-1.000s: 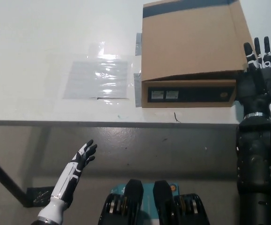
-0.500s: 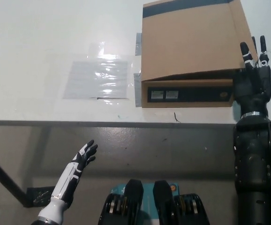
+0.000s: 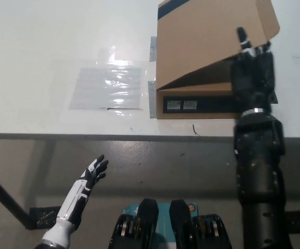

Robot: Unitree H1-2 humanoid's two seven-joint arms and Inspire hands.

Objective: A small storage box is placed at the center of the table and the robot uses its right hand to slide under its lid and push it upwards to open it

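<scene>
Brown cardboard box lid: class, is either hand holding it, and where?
Neither grips it. The black right hand, open, props the brown cardboard lid under its front edge.

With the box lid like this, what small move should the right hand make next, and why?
Probably keep pushing up and to the left. The right hand is under the front right edge of the lid, which is raised on that side but still low at the left front corner of the box, so it is only partly open. The left hand rests below the table.
</scene>
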